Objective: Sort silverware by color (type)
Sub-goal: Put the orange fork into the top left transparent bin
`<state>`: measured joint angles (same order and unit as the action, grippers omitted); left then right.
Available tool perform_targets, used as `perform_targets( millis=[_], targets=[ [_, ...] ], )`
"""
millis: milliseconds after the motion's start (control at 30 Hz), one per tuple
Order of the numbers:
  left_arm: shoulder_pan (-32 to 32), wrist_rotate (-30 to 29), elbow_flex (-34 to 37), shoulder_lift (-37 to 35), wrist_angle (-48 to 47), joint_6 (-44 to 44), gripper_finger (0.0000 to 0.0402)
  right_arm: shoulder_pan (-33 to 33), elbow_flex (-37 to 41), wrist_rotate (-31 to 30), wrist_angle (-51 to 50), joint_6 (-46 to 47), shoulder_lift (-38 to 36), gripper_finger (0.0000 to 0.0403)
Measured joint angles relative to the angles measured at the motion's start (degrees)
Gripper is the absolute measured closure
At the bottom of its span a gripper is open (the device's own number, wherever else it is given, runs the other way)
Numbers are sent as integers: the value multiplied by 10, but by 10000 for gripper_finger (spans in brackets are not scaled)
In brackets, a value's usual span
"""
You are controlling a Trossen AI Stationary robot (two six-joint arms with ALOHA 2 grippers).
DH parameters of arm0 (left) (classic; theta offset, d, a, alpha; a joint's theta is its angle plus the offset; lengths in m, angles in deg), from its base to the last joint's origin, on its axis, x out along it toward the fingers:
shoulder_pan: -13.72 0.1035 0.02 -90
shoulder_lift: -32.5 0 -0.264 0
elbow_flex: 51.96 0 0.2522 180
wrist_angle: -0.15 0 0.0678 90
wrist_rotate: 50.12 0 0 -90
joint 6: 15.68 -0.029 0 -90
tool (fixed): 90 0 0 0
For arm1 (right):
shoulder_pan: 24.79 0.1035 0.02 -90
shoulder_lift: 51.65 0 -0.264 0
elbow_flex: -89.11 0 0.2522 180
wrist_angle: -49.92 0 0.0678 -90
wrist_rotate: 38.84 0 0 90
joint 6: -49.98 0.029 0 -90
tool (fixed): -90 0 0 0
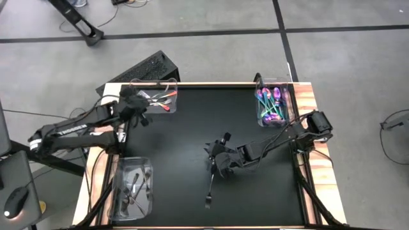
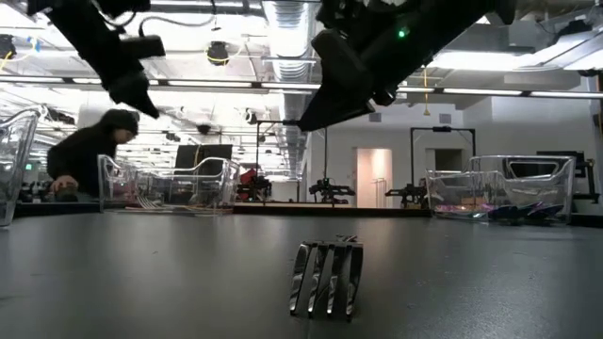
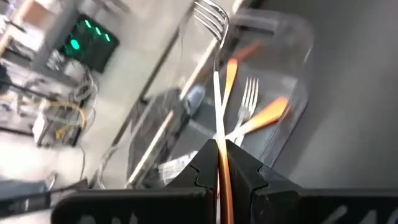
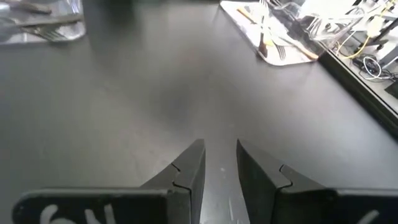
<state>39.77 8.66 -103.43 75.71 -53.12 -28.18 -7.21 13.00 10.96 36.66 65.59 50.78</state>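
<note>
My left gripper (image 1: 143, 106) (image 3: 219, 146) hangs over the clear bin (image 1: 167, 84) at the table's far left and is shut on an orange-handled fork (image 3: 216, 68). In that bin lie more orange-handled pieces (image 3: 264, 115). My right gripper (image 1: 220, 165) (image 4: 221, 155) stands open above the middle of the table, nothing between its fingers. Just nearer than it, a dark shiny fork (image 1: 209, 188) (image 2: 328, 278) lies flat on the black tabletop, tines toward the near edge. My left gripper pinches the fork between its two fingers at the orange handle (image 3: 224, 177), close to where the silver neck begins. The fork runs along the fingers, its tines (image 3: 211, 15) sticking out well past the tips. It is lifted clear over the bin.
A clear bin with iridescent purple-teal pieces (image 1: 273, 105) stands at the far right, and a clear bin with dark pieces (image 1: 131, 188) at the near left. A black box (image 1: 144, 69) lies beyond the far edge. A person (image 2: 89, 151) sits behind the table.
</note>
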Motion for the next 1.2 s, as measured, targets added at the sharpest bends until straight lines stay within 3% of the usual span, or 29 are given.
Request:
perform_targets(
  millis=[233, 433, 933, 1200],
  targets=[
    [95, 16, 0, 90, 5, -44, 401, 0, 0, 0, -1, 0, 0, 290],
    [142, 69, 1, 156, 29, -80, 401, 4, 0, 1, -10, 0, 0, 290],
    [157, 77, 1, 205, 100, -87, 401, 4, 0, 0, -37, 13, 0, 290],
    [157, 38, 1, 205, 113, -89, 352, 4, 0, 0, -38, 15, 0, 290]
  ],
)
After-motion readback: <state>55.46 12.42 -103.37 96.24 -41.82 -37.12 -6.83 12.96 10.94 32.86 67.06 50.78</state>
